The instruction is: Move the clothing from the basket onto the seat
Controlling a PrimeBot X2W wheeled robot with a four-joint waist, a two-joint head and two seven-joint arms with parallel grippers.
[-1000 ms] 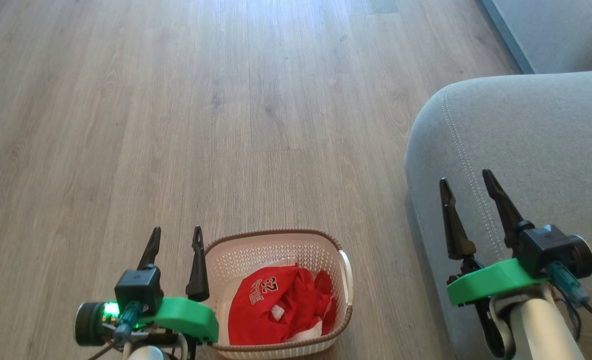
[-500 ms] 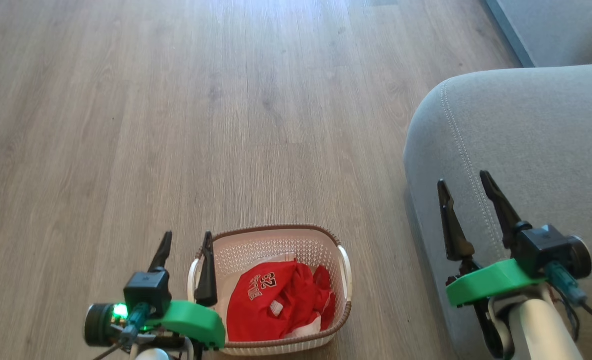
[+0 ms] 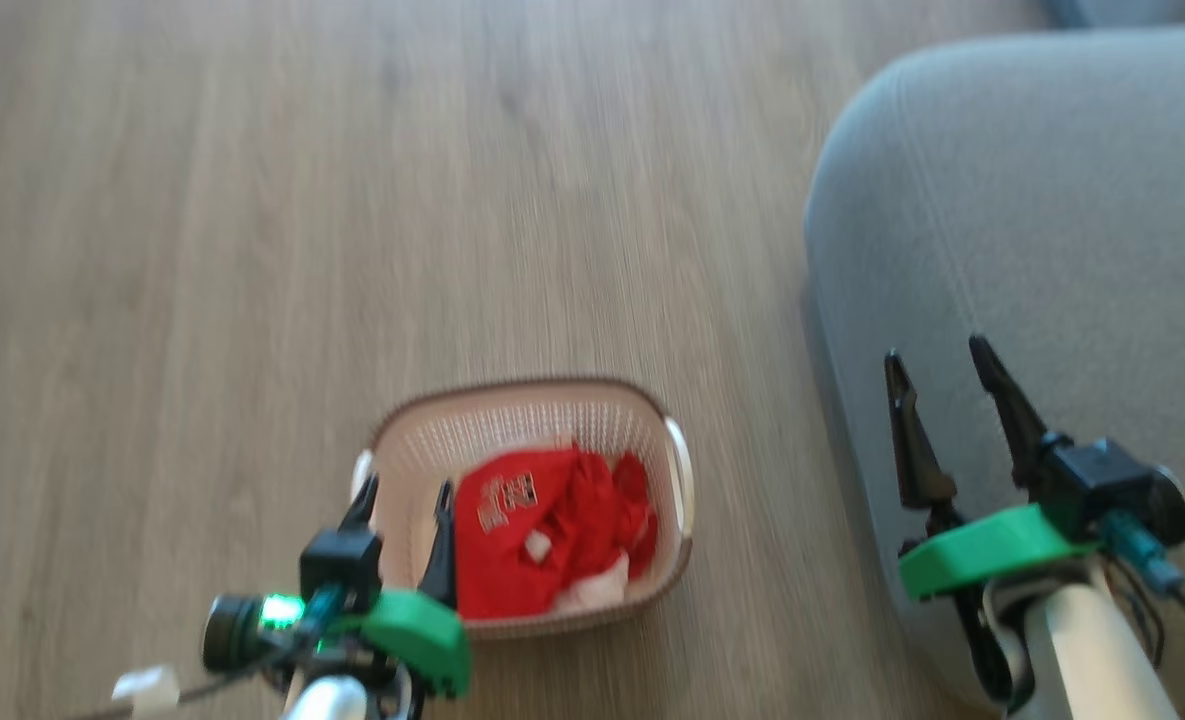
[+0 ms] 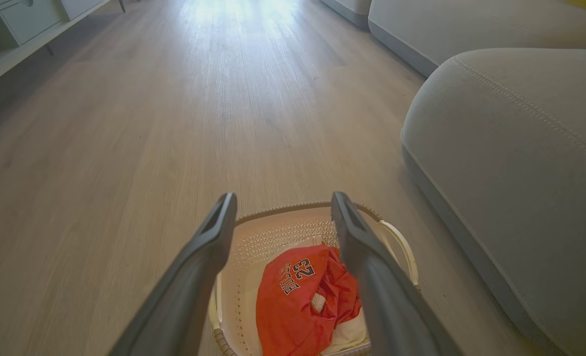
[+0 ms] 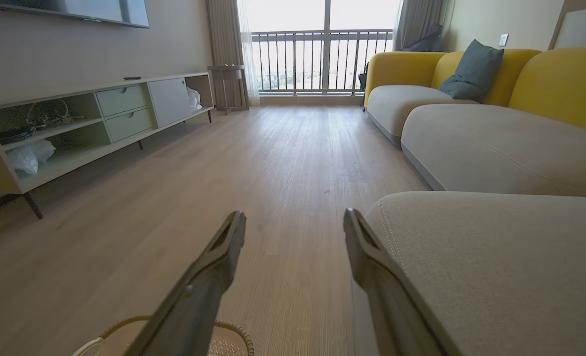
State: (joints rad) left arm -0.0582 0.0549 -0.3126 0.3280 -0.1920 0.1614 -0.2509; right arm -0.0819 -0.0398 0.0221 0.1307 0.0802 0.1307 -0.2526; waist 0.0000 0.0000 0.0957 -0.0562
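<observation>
Fingers (image 3: pixel 439 555) of the left gripper (image 3: pixel 405 490), spread wide and empty, have slid from beside the basket (image 3: pixel 512 386) to over its left edge, so the red clothing (image 3: pixel 542 530) inside, at their 3 o'clock, looks ready to grab, and the seat (image 3: pixel 1032 200) waits farther off at 2 o'clock.

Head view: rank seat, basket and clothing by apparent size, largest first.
1. seat, cut off by the frame edge yet clearly largest
2. basket
3. clothing, lying inside the basket
</observation>
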